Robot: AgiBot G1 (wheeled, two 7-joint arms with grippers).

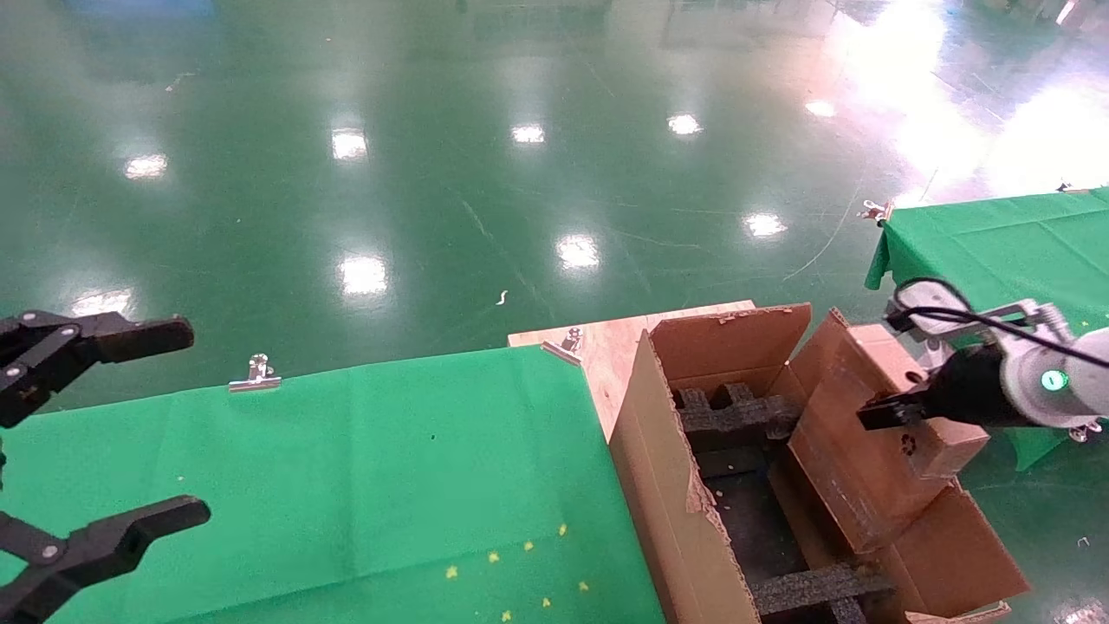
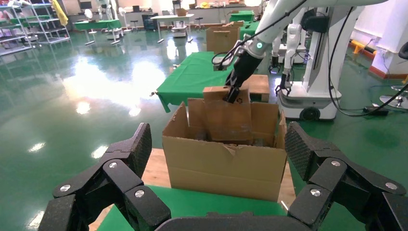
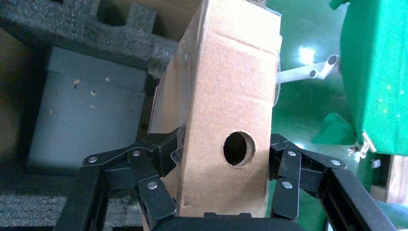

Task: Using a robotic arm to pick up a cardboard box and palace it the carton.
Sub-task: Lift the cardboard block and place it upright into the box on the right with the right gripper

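My right gripper (image 1: 892,409), on the white arm with the green ring light (image 1: 1053,380), is shut on the small brown cardboard box (image 1: 866,451). It holds the box tilted over the right side of the large torn-flapped carton (image 1: 667,485). In the right wrist view the fingers (image 3: 163,149) clamp the box (image 3: 226,86) on both sides of its round hole, above black foam inserts (image 3: 96,33). The left wrist view shows the carton (image 2: 226,166), the box (image 2: 226,118) sticking up from it and the right gripper (image 2: 234,95). My left gripper (image 1: 195,423) is open and empty at the far left.
The carton stands on a wooden board (image 1: 606,338) beside a green-clothed table (image 1: 346,477) with a metal clip (image 1: 256,374). A second green table (image 1: 996,243) is at the right. Black foam (image 1: 736,416) and a grey block (image 3: 86,106) lie inside the carton.
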